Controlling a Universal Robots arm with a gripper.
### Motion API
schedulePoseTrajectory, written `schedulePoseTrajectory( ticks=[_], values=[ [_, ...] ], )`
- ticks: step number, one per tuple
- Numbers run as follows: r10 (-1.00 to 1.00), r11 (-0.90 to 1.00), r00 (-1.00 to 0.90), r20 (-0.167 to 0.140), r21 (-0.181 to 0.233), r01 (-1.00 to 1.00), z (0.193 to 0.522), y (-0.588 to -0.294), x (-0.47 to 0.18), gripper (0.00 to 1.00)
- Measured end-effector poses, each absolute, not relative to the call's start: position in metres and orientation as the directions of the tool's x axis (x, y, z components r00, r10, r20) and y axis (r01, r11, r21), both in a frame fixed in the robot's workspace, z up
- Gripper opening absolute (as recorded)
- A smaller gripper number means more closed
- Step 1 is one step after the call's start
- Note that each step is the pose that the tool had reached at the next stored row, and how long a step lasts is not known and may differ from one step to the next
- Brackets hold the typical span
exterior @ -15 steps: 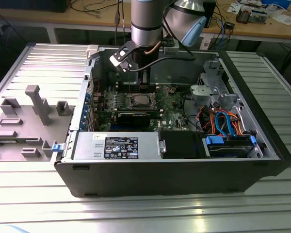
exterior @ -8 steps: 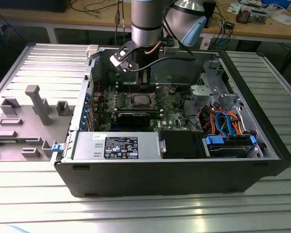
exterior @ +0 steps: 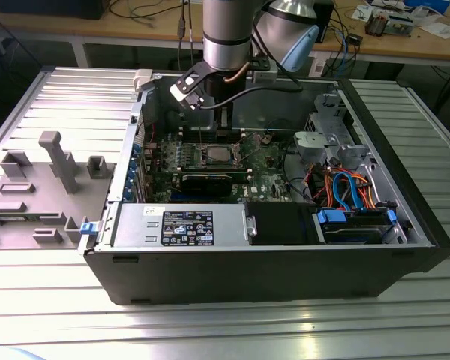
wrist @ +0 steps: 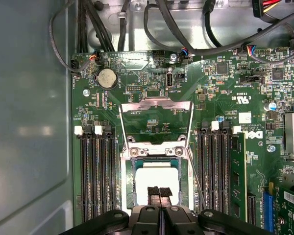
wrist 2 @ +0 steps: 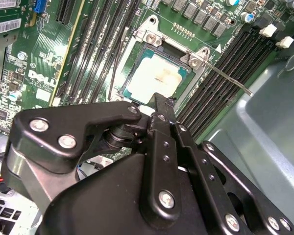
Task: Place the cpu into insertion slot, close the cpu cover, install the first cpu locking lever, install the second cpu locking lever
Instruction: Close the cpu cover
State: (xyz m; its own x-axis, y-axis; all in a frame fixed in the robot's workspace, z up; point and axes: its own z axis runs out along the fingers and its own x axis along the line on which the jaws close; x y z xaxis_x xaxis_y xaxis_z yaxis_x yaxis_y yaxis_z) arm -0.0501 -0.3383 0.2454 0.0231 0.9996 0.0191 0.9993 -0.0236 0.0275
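Observation:
The cpu (wrist: 154, 177) lies flat in the insertion slot (wrist: 129, 161) of the green motherboard, its silver-grey top facing up. In the second wrist view the cpu (wrist 2: 156, 78) is just beyond my fingertips. The cpu cover (wrist: 157, 104) is swung open and lies back on the board beyond the slot. A thin wire locking lever (wrist: 196, 174) stands raised beside the slot, seen again as the lever (wrist 2: 230, 78). My gripper (wrist: 159, 192) hovers right over the near edge of the cpu, its black fingers shut together with nothing between them. From outside, the gripper (exterior: 223, 124) hangs inside the case above the slot (exterior: 214, 155).
Black memory slots (wrist: 95, 176) flank the socket on both sides. The case's grey wall (wrist: 29, 122) is close by. Cables (wrist: 186, 29) cross above the board. A power supply (exterior: 180, 225) and drive bay (exterior: 352, 225) fill the case's front; a grey fixture tray (exterior: 37, 187) lies at the exterior view's left.

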Motion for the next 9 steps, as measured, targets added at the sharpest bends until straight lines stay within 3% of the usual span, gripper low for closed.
schedulePoseTrajectory(
  ticks=[9],
  values=[
    [1.000,-0.024,0.023,0.019,0.028,0.999,0.2456,-0.3383,-0.0482,0.11]
  ],
)
